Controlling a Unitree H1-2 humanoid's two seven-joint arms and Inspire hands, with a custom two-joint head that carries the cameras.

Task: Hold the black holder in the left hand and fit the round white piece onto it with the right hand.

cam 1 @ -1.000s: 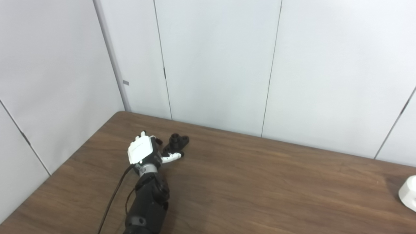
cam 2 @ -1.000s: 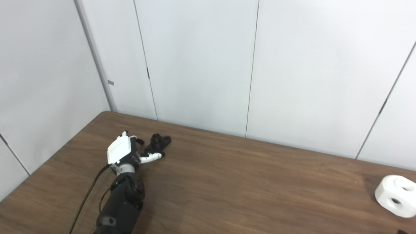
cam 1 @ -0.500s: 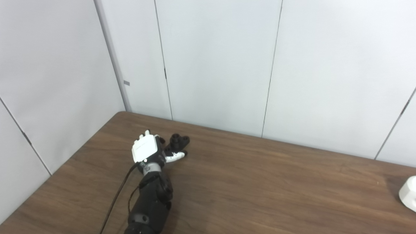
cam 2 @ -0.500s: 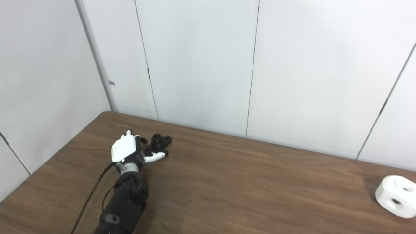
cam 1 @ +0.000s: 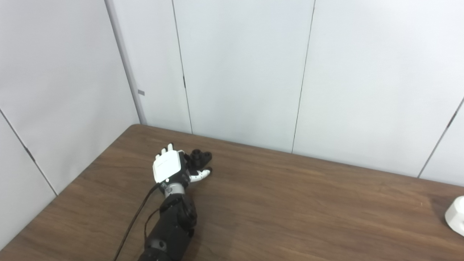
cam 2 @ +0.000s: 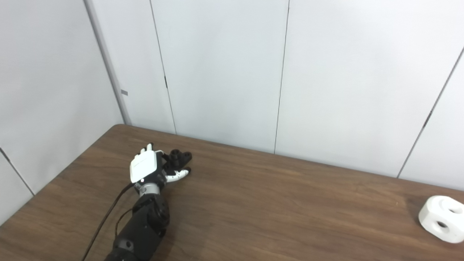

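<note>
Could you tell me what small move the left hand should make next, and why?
Probably close the left hand around the black holder: its fingers already reach around the holder, which still sits on the table, and no firm grasp shows. The round white piece lies far to the right, untouched.

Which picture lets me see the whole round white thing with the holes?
The right eye view: the round white piece shows whole there, holes included, on the table's right side. The left eye view cuts it off at the picture's right edge.
</note>
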